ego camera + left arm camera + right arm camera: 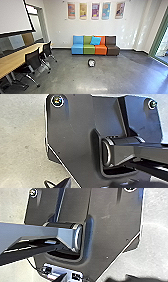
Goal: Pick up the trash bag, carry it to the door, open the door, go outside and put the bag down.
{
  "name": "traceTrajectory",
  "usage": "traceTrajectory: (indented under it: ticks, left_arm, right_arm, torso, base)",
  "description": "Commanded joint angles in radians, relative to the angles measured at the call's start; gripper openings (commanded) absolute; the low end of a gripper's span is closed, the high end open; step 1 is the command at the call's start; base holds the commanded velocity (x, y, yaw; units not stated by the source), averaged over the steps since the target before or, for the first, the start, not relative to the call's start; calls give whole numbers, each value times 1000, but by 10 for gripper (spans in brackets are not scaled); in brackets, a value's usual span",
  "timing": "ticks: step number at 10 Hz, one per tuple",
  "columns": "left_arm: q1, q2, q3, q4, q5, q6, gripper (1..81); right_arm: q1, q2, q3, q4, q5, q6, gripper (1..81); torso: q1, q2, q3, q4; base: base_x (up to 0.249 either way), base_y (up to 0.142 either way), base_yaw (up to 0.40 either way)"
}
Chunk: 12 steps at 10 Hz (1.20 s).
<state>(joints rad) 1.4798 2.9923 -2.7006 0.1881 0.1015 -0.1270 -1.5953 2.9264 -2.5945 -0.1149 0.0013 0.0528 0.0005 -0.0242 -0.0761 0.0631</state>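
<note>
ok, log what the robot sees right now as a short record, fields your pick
bundle: black-and-white, on the floor, probably the trash bag
sofa: blue, green, orange and brown sections, beyond the bundle
cushion: blue, leaning on the sofa
left: pale table, black chairs alongside
right: green-framed glass
wall: five posters above the sofa

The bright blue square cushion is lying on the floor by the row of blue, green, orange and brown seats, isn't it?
Not on the floor: the head view shows the cushion up on the row of seats, leaning against the backrests where green meets orange. You got the colours right, for the cushion and the seats.
</note>
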Motion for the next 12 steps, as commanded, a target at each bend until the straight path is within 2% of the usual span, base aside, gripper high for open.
traceTrajectory:
  ticks: [1,12]
  left_arm:
    - [-46,-1,-2,8,58,7,811]
    - [-46,-1,-2,5,58,7,811]
  right_arm:
    - [36,-7,1,-3,-56,-2,811]
    - [39,-5,1,-5,-56,-2,811]
  torso:
    - [0,0,0,0]
    - [0,0,0,0]
  base:
    - [225,-64,0]
    - [237,-76,0]
